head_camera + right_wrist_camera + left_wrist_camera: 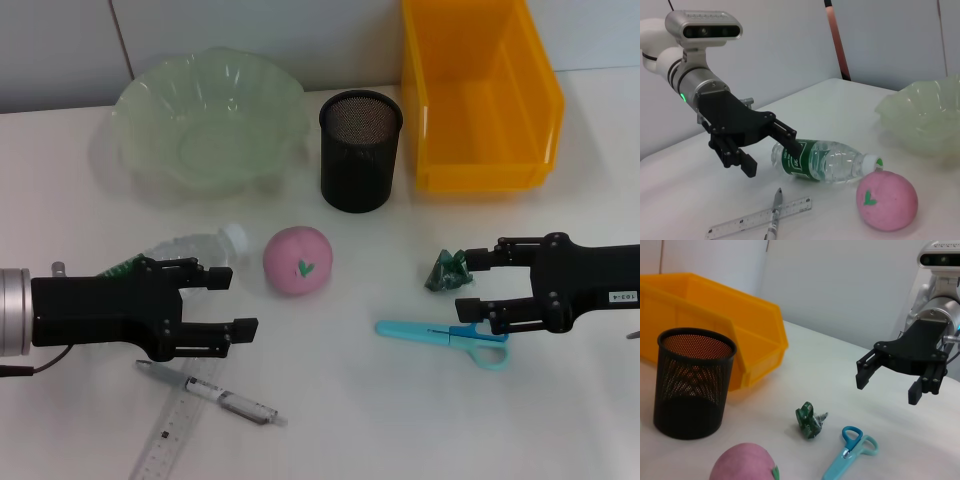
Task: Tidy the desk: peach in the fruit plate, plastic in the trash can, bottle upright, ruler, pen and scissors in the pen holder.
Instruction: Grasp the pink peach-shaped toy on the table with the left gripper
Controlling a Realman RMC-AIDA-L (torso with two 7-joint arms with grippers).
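Head view: one peach (297,261), two gripper units.

Left gripper (232,301), right gripper (463,284): jaws apart

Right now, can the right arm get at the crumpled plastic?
Probably yes. The right claw is open above the desk, beside the green plastic wad, with nothing between them. The scissors lie just nearer, off that line.

Legible text on the right gripper's label.
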